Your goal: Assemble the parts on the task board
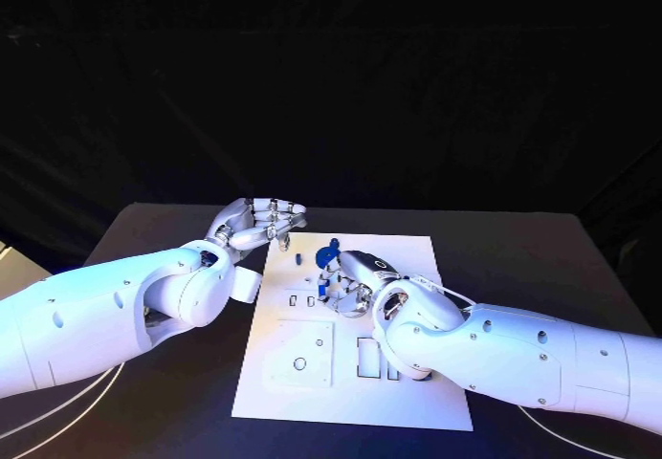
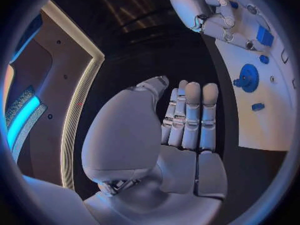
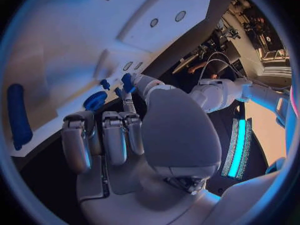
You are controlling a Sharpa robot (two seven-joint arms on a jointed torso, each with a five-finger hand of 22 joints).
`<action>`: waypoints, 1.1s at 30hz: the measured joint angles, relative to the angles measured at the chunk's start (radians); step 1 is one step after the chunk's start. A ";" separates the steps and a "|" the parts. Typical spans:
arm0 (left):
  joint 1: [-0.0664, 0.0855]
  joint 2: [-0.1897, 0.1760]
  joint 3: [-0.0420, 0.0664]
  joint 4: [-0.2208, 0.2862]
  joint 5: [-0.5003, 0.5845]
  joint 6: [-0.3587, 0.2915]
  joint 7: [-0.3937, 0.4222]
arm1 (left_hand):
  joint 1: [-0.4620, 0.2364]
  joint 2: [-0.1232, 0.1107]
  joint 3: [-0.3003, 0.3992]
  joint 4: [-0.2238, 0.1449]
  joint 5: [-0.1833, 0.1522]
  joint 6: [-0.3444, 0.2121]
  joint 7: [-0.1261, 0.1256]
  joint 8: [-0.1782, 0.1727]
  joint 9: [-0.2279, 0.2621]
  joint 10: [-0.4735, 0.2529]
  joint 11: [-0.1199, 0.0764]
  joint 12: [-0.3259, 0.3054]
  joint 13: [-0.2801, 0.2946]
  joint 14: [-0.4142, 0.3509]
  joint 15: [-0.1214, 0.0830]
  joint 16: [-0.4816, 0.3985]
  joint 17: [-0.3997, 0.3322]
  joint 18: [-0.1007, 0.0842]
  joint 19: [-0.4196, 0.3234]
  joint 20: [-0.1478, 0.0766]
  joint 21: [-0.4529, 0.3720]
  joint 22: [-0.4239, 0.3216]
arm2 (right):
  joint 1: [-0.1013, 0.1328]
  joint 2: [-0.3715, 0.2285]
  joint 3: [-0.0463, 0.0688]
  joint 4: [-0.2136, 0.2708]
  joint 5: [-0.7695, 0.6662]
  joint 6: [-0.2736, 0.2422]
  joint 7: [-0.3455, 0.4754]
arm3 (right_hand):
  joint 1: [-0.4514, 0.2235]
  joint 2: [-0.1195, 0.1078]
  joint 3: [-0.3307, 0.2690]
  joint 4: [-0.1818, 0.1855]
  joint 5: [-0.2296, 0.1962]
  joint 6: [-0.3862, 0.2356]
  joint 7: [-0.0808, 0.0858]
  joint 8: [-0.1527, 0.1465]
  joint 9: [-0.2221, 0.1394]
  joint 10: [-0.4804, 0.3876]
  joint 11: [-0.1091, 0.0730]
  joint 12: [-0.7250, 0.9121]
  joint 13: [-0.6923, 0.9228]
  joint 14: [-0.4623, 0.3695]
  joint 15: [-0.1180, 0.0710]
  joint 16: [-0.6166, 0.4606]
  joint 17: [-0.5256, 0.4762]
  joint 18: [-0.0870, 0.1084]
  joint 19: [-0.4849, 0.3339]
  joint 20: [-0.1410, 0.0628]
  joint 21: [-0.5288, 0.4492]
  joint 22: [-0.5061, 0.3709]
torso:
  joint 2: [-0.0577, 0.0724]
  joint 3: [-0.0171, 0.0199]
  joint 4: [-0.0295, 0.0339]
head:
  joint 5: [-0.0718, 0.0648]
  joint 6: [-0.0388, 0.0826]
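Observation:
The white task board [image 1: 414, 251] lies in the middle of the black table. A blue gear [image 1: 328, 254] stands on its far part; in the left wrist view the gear [image 2: 249, 77] has small blue parts [image 2: 257, 106] beside it. My right hand [image 1: 356, 279] hovers over the board just nearer than the gear. Its thumb and a finger pinch a small blue part [image 3: 127, 81] close to the gear [image 3: 95, 100]. My left hand [image 1: 259, 223] hangs at the board's far left corner, palm up, fingers [image 2: 190, 115] side by side and holding nothing.
The near half of the board has several slots and cut-outs [image 1: 370, 359]. A long blue part [image 3: 19, 116] lies on the board away from the gear. White cables [image 1: 55, 411] run off the table's near left. Bare table [image 1: 552, 268] lies to the right.

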 measured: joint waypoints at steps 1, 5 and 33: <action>0.000 0.000 0.000 0.000 -0.001 -0.001 -0.001 | 0.000 0.000 -0.003 -0.003 0.000 0.000 0.000 0.004 0.003 -0.006 -0.005 0.019 0.014 0.000 0.000 0.008 0.002 0.000 0.000 0.000 0.001 0.002 | -0.002 0.004 0.000 -0.005 -0.004 0.000 -0.002 | 0.000 0.000 0.000 0.000 0.000 0.000 0.000 0.000 0.000 0.000 0.000 0.000 0.000 0.000 0.000 0.000 0.000 0.000 0.000 0.000 0.000 0.000 | 0.000 0.0002 0.0000 | 0.000 -0.001; 0.000 0.000 0.000 0.001 -0.003 -0.003 -0.007 | -0.004 0.004 -0.007 -0.007 0.000 -0.011 -0.004 0.016 0.012 -0.038 -0.009 0.090 0.063 0.007 -0.007 0.035 0.018 0.000 0.004 -0.004 0.009 0.008 | -0.008 0.015 -0.001 -0.020 -0.019 0.001 -0.008 | 0.000 0.000 0.000 0.000 0.000 0.000 0.000 0.000 0.000 0.000 0.000 0.000 0.000 0.000 0.000 0.000 0.000 0.000 0.000 0.000 0.000 0.000 | 0.000 0.0005 -0.0008 | 0.003 -0.005; 0.000 0.002 0.000 0.000 -0.011 -0.007 -0.024 | -0.004 0.004 -0.010 -0.010 0.000 -0.031 -0.005 0.040 0.025 -0.111 -0.010 0.248 0.161 0.034 -0.009 0.099 0.061 0.000 0.022 -0.007 0.032 0.033 | -0.024 0.046 -0.008 -0.050 -0.062 0.013 -0.013 | -0.026 -0.016 0.000 0.000 -0.004 -0.002 -0.001 0.000 0.001 0.000 0.000 0.000 0.000 0.000 0.000 0.000 0.000 0.000 0.000 -0.007 0.000 0.000 | -0.001 0.0012 -0.0037 | 0.018 -0.014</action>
